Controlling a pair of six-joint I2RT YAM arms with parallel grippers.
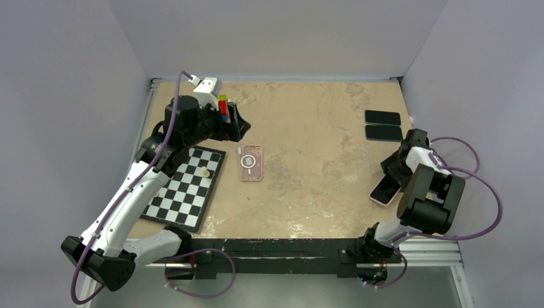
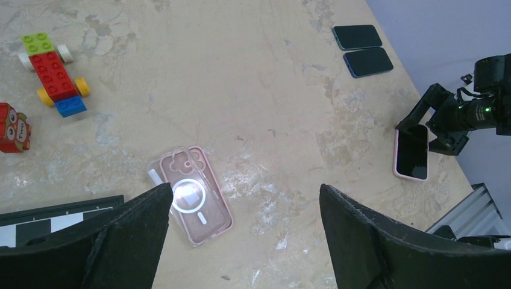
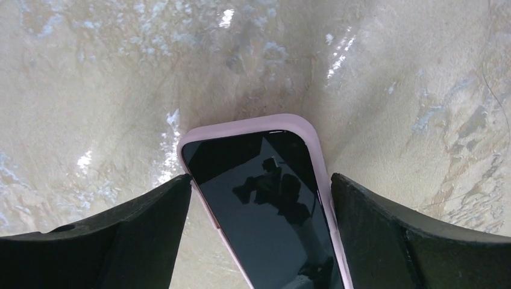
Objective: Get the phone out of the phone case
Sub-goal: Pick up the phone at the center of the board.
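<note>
A phone point(image 3: 265, 198) with a black screen and a thick pink surround lies face up on the table at the right; it also shows in the top view point(image 1: 383, 190) and the left wrist view point(image 2: 412, 152). My right gripper point(image 3: 260, 180) is low over it, jaws open, one finger on each side of its long edges; in the top view it point(image 1: 391, 174) is at the phone's far end. A clear, pink-tinted case point(image 2: 191, 195) with a white ring lies flat mid-table point(image 1: 251, 162). My left gripper point(image 2: 246, 189) is open and empty above the table, just beyond that case point(image 1: 240, 125).
Two dark phones point(image 1: 383, 125) lie side by side at the far right. A chessboard point(image 1: 186, 189) with a small pale piece point(image 1: 204, 172) lies left. A toy brick car point(image 2: 54, 75) and a red owl figure point(image 2: 12, 127) stand at the far left.
</note>
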